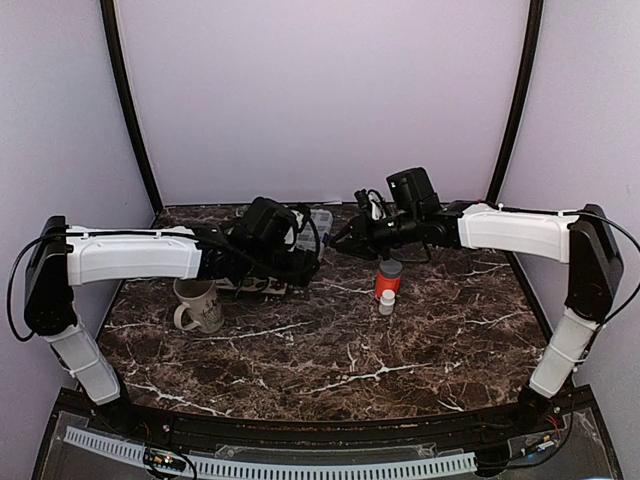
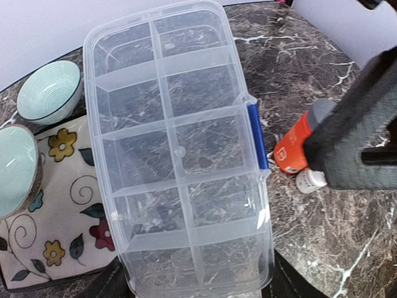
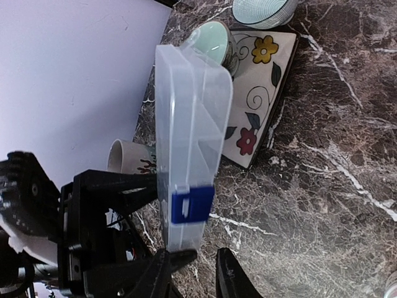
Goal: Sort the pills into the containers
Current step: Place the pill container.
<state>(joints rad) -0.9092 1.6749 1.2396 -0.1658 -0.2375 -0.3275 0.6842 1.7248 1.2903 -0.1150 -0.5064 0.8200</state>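
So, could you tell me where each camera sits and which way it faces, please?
Top external: above and behind the bases, looking down on the marble table; left arm and right arm show.
Left wrist: faces the broad side of the organiser box; left fingers at bottom corners.
Right wrist: faces that box edge-on; right fingers at bottom.
Shared: both wrist views show its blue latch and the floral mat.
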